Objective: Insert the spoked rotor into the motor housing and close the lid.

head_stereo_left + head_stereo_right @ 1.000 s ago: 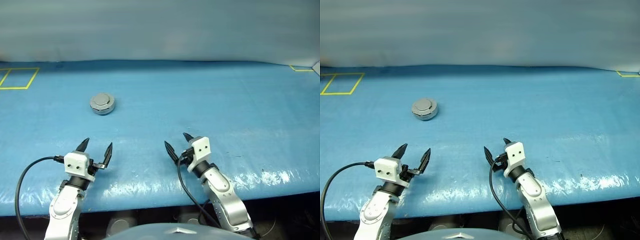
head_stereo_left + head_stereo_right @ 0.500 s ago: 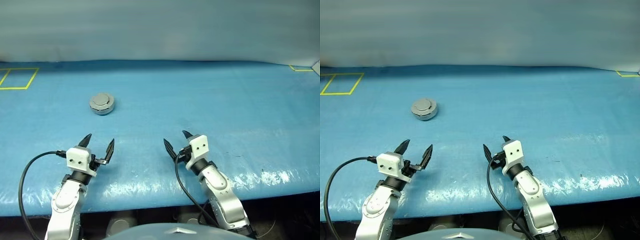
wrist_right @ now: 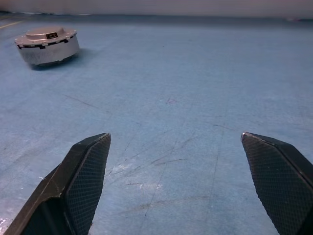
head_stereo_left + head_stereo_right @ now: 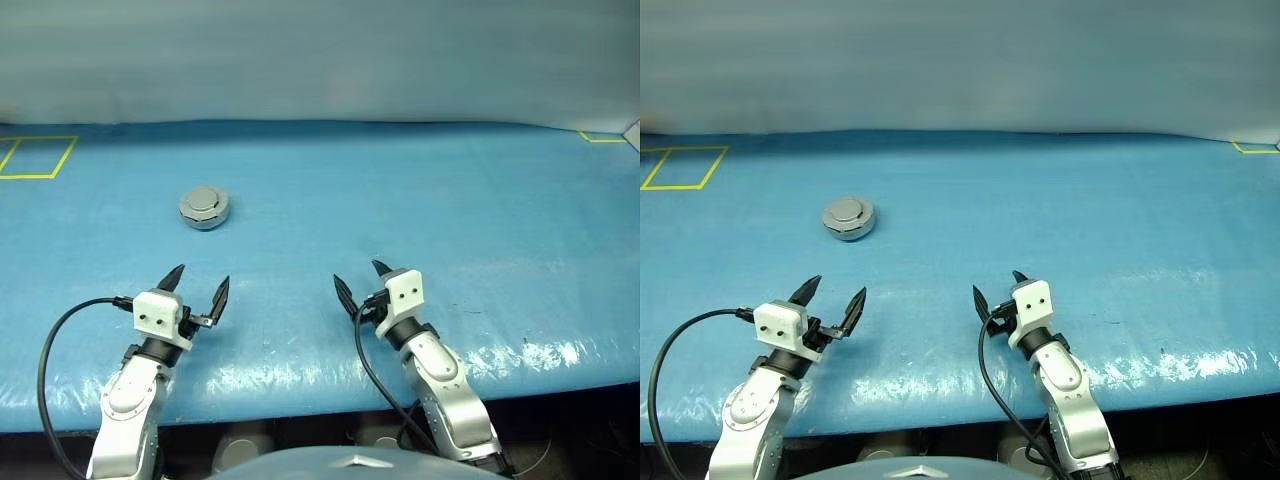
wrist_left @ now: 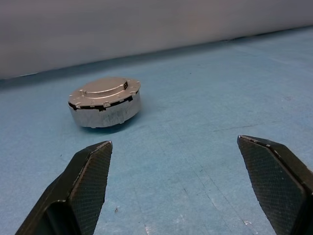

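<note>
The motor housing [image 4: 204, 208] is a small round grey puck on the blue table, far left of centre. Its lid [image 5: 104, 88] lies flat on top, plain grey face and raised centre up. The spoked rotor is out of view. My left gripper [image 4: 200, 279] hovers near the table's front edge, open and empty, pointing at the housing [image 5: 105, 106] a good way ahead. My right gripper [image 4: 359, 275] is open and empty too, nearer the middle of the front edge, and sees the housing [image 3: 47, 45] off to its far left.
A blue sheet covers the table [image 4: 450, 200]. A yellow taped square [image 4: 36, 157] marks the far left and a yellow tape corner [image 4: 600, 138] the far right. A grey wall [image 4: 320, 60] rises behind the table's back edge.
</note>
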